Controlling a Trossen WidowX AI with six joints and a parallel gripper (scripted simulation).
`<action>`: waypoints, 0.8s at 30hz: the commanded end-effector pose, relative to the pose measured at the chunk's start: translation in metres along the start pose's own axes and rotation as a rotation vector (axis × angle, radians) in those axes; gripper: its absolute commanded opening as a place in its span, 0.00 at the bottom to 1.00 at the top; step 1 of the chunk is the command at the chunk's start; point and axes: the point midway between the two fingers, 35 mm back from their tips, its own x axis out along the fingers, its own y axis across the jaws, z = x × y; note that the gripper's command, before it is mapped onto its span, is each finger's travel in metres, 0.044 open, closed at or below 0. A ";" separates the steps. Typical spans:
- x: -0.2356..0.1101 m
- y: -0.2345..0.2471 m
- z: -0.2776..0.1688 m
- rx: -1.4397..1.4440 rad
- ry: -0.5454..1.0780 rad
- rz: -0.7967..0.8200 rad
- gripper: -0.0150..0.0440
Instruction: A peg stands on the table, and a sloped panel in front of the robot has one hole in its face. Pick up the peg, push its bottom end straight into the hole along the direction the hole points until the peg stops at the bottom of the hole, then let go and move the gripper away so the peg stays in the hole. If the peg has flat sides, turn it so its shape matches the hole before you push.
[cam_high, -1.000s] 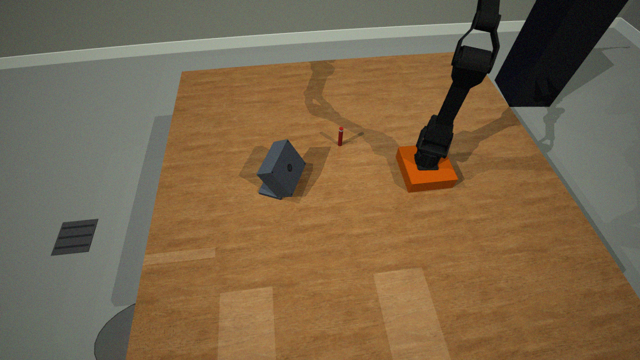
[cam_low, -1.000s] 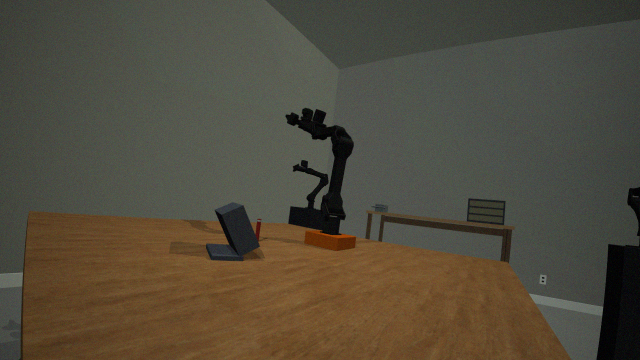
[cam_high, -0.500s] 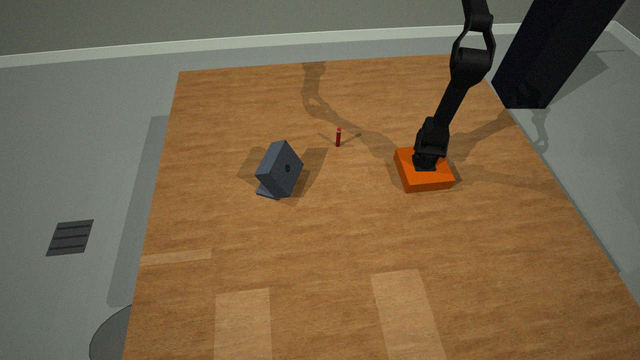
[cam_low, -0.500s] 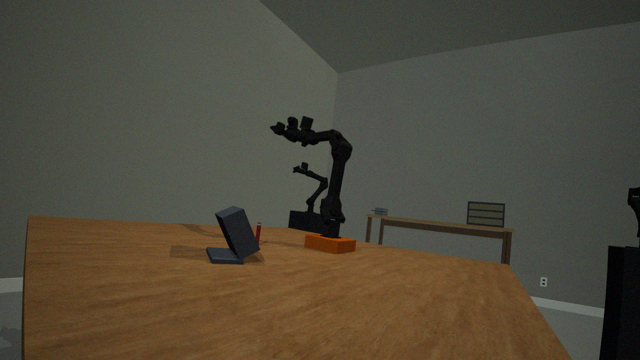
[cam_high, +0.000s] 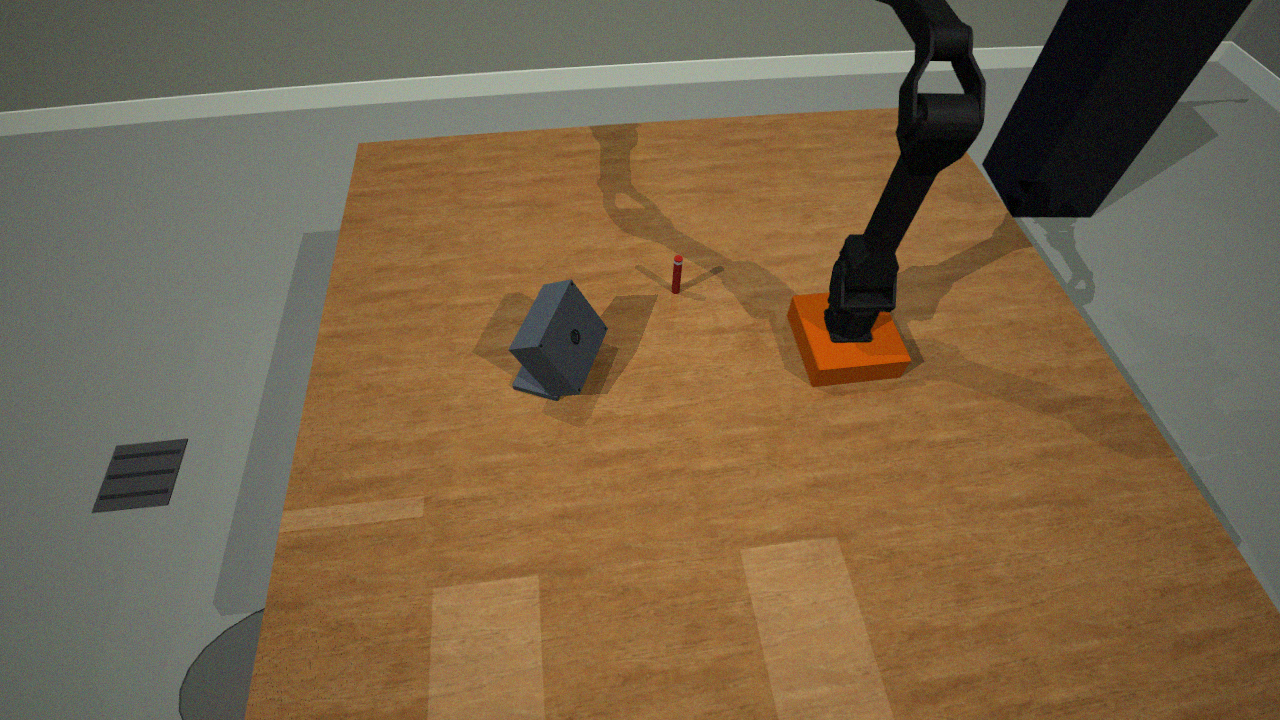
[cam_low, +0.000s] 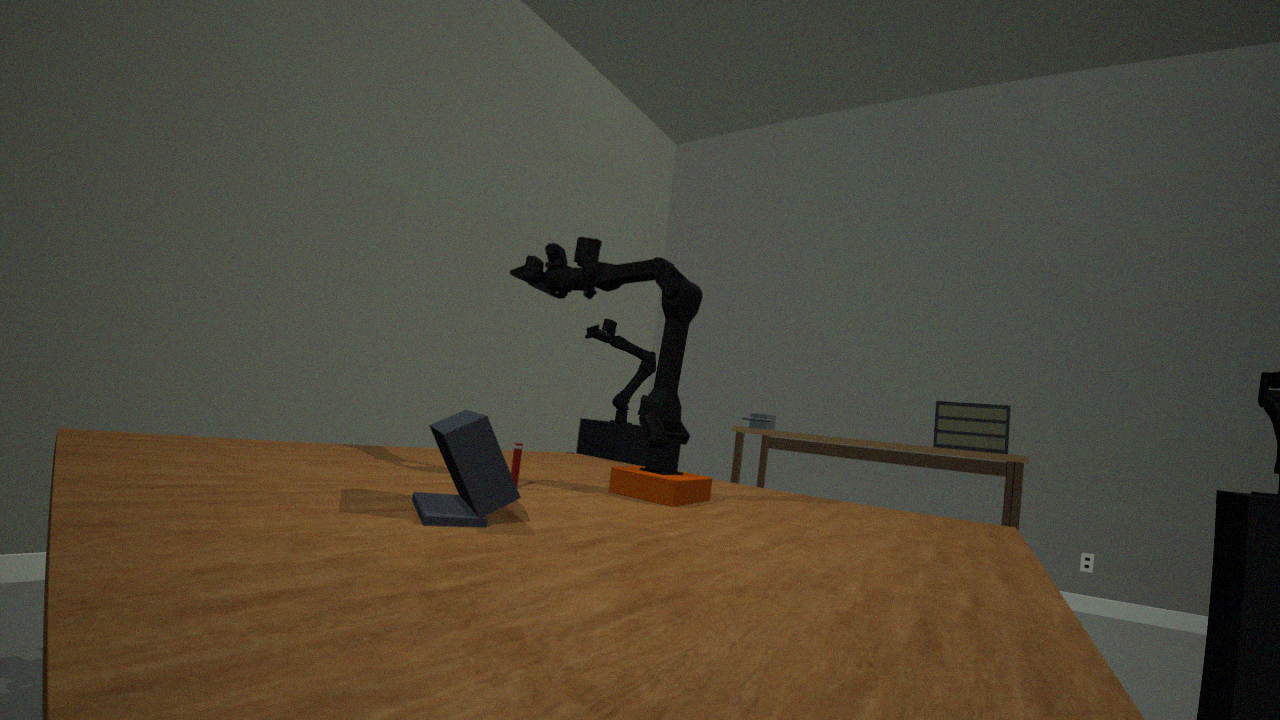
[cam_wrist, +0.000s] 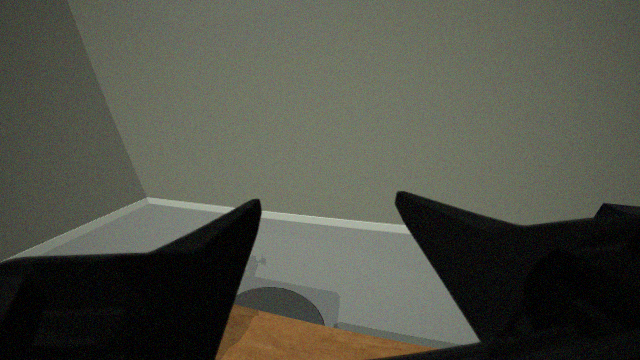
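A red peg (cam_high: 676, 276) (cam_low: 516, 466) with a pale ring near its top stands upright on the table (cam_high: 501, 474) (cam_low: 626, 608), between the sloped panel and the robot's base. The blue-grey sloped panel (cam_high: 542, 349) (cam_low: 477, 461) leans on its flat foot. Its face shows one dark, round hole (cam_high: 575, 336) in the top view; the face is turned away in the exterior view. My gripper (cam_wrist: 330, 201) is open and empty, with its two black fingers wide apart in the wrist view. In the exterior view it is high above the table; the top view does not show it.
The arm rises from an orange base block (cam_high: 859, 362) (cam_low: 660, 486) to the right of the peg. The wrist view shows wall, floor and a table edge. A dark pillar (cam_high: 1109, 107) stands beyond the table. Shadows of the arm fall across the table near the peg.
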 end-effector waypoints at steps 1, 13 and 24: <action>0.009 0.016 -0.023 0.002 0.071 0.029 1.00; 0.020 0.077 -0.080 -0.003 0.265 0.140 1.00; 0.013 0.135 -0.132 -0.045 0.452 0.250 1.00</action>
